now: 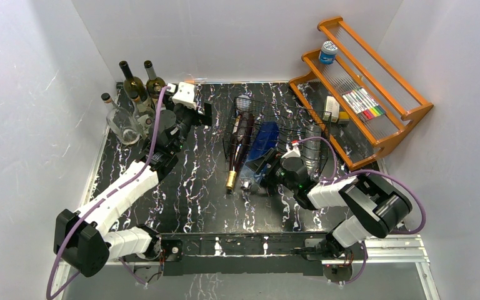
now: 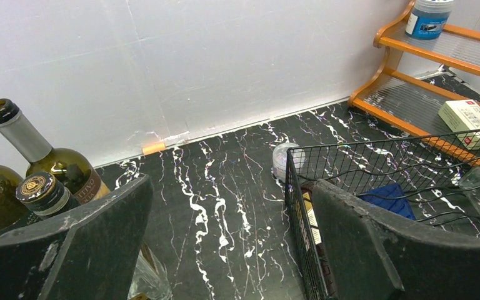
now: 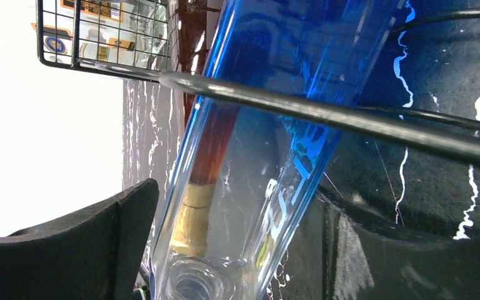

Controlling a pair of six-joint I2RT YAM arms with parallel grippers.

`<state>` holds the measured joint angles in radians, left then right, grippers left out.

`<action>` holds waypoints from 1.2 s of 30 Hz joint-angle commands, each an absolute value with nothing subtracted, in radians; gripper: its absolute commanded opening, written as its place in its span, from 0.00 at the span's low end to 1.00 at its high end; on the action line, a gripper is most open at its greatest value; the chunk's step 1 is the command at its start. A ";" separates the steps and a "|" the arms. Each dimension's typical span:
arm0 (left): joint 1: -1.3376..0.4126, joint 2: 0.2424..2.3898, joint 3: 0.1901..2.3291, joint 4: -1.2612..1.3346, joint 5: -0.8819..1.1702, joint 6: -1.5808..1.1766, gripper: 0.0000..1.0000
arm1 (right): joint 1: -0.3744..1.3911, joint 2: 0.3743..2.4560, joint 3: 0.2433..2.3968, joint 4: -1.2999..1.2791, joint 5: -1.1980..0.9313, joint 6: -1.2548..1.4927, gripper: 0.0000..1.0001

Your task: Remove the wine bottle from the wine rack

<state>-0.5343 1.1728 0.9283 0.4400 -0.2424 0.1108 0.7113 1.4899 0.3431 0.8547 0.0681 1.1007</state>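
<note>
The black wire wine rack [image 1: 290, 112] stands mid-table. A dark red wine bottle with a gold foil neck [image 1: 240, 147], a blue glass bottle [image 1: 264, 140] and a clear bottle [image 1: 313, 147] lie in it. My right gripper [image 1: 265, 175] is at the rack's near side. In the right wrist view it [image 3: 237, 200] is open, with its fingers on either side of the blue bottle's clear neck [image 3: 250, 187], just in front of a rack wire [image 3: 350, 119]. My left gripper [image 1: 195, 119] is open and empty, left of the rack [image 2: 300, 206].
Several upright bottles [image 1: 136, 87] stand at the back left, close to my left gripper; they also show in the left wrist view [image 2: 44, 162]. An orange wooden shelf [image 1: 381, 140] with a jar, a box and markers stands at the back right. White walls enclose the table.
</note>
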 commanded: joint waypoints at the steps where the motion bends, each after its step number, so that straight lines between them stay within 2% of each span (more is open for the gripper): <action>1: -0.540 1.164 0.936 0.473 -0.228 0.107 0.97 | 0.685 1.517 0.310 0.839 0.069 1.193 0.88; 5: -0.540 1.164 0.936 0.475 -0.230 0.108 0.97 | 0.684 1.505 0.313 0.793 0.066 1.217 0.79; 12: -0.539 1.165 0.937 0.472 -0.230 0.107 0.97 | 0.684 1.438 0.319 0.669 0.076 1.227 0.70; 20: -0.539 1.172 0.937 0.471 -0.223 0.105 0.97 | 0.684 1.301 0.443 0.248 0.103 1.164 0.59; 36: -0.551 1.194 0.946 0.456 -0.200 0.093 0.96 | 0.681 0.959 0.408 -0.151 -0.043 1.082 0.42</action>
<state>-0.5377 1.1992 0.9283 0.4370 -0.2222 0.1032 0.6899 1.0233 0.4206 0.0315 -0.0116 1.0817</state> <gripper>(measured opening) 0.966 0.725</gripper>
